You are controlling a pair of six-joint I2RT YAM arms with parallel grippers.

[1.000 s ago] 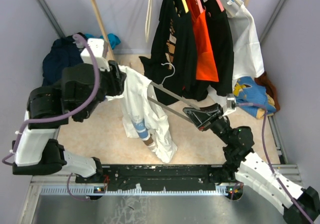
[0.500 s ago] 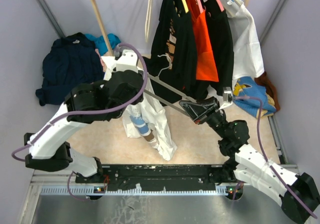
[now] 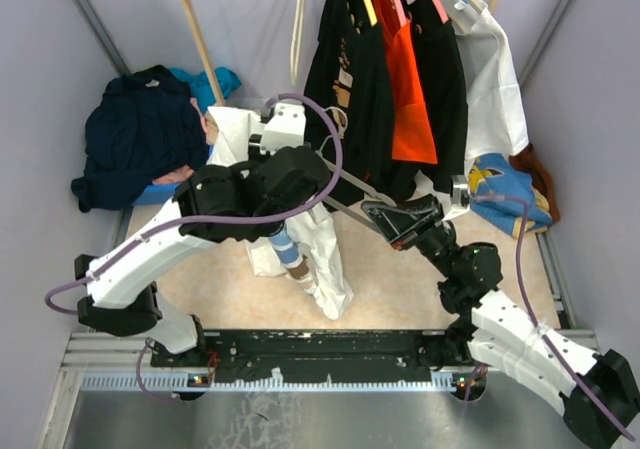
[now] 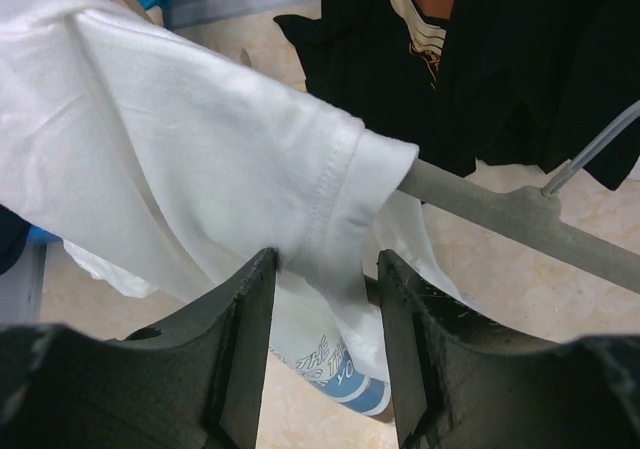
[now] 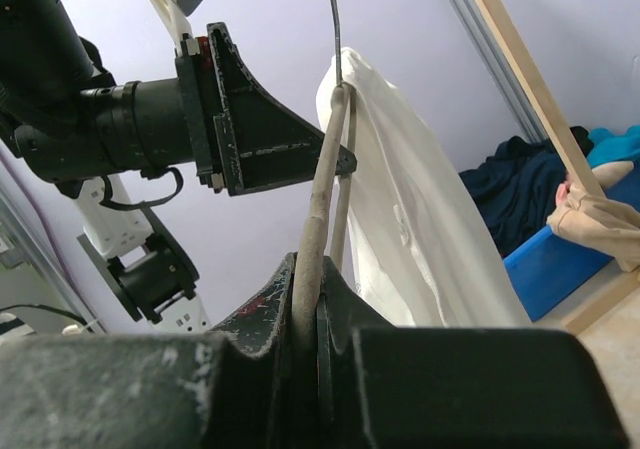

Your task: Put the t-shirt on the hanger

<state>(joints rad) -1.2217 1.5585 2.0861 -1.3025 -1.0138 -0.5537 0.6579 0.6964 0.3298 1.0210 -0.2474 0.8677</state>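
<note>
Within the last second the left arm has swung from the left side of the bench (image 3: 400, 279) in towards the middle, and its claw (image 4: 325, 269) now sits at the hanger (image 4: 500, 204) close to the wire hook (image 4: 600, 144). The right arm has hardly moved. We take this to mean the shirt is being worked along the hanger arm, with one shoulder on and the other not yet threaded.

The left claw stands about half open. The sleeve hem (image 4: 340, 189) hangs between its jaws, brushing one finger (image 4: 245, 339) but not pinched. The right claw (image 5: 310, 269) is closed tight on the far end of the hanger's grey arm and holds it up off the bench, slanting towards the left arm.

The t-shirt (image 3: 315, 259) hangs from the hanger's left end, between the two arms and in front of the dark clothes (image 3: 340, 89) on the rail. It is white and soft, bunched into long folds, and its lower edge trails down to the bench. The sleeve is pulled over the hanger arm like a sock, with the bare grey bar poking out beyond the hem. A blue print (image 4: 350, 389) shows low on the cloth, crumpled and partly hidden.
</note>
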